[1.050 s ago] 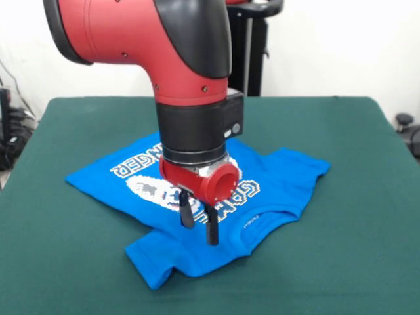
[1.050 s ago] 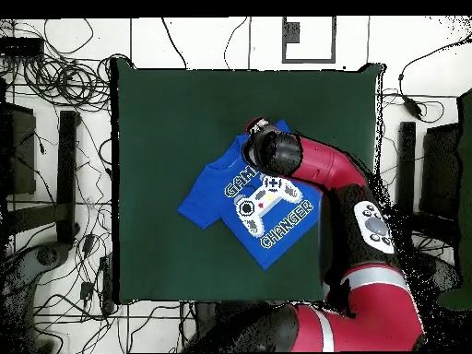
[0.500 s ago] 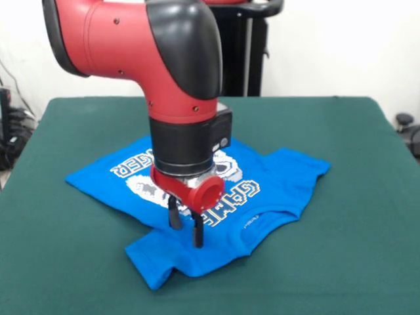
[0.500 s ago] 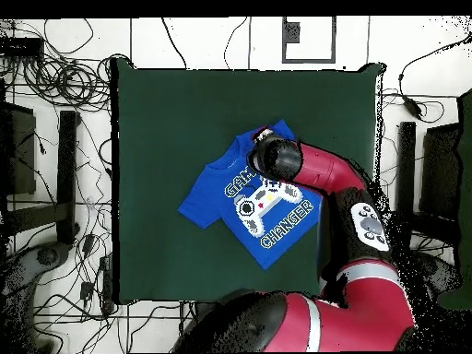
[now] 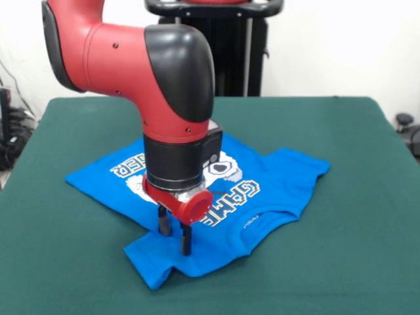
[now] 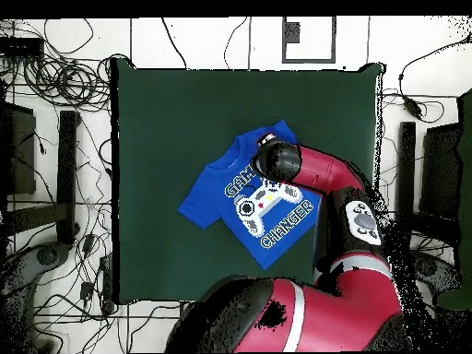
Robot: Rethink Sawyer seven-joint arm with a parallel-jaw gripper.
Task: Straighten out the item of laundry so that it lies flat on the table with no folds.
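Overhead view: blue T-shirt (image 6: 253, 205) reads "GAME CHANGER" around a white controller.
Claw (image 5: 174, 237) stands on the crumpled sleeve, fingers (image 5: 186, 241) wide apart, gripping nothing, on the green table (image 5: 367, 216).

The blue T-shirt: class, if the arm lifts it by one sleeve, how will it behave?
The T-shirt would probably hang limp: it already lies creased, its near sleeve folded. It looks thin and light, so the end effector should lift it easily. Pushed, it would likely bunch on the table rather than slide.

Blue T-shirt (image 6: 247, 205) askew, mid green table (image 6: 166, 138); red arm (image 6: 318, 175) over its near sleeve.
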